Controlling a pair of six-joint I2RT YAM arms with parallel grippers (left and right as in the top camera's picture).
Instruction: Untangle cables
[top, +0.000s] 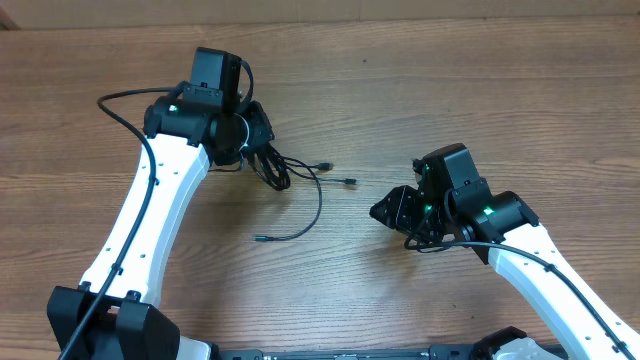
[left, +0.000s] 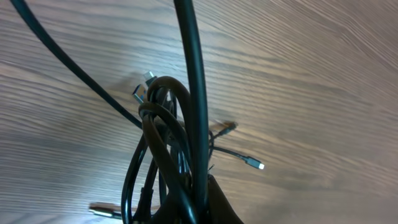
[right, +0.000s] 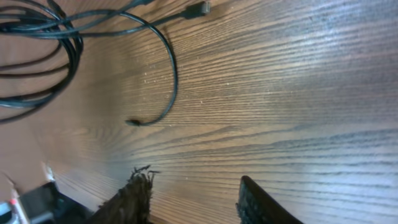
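Cables (top: 275, 170) clenched in left gripper (left: 199, 208), ends trailing | right gripper (right: 196, 202) released, empty | brown wood-grain table (top: 480, 100)

One counter (top: 500, 90) carries one bunch of cables (top: 272, 168), with three plug ends (top: 327, 166) trailing free. Two arms (top: 150, 220): one left end effector (top: 258, 135), one right end effector (top: 392, 212).

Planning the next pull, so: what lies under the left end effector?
The cables bunch in a knot beneath the left end effector, loops and plug ends trailing right over the table. Overhead, the end effector itself covers the knot's core; it is gripped.
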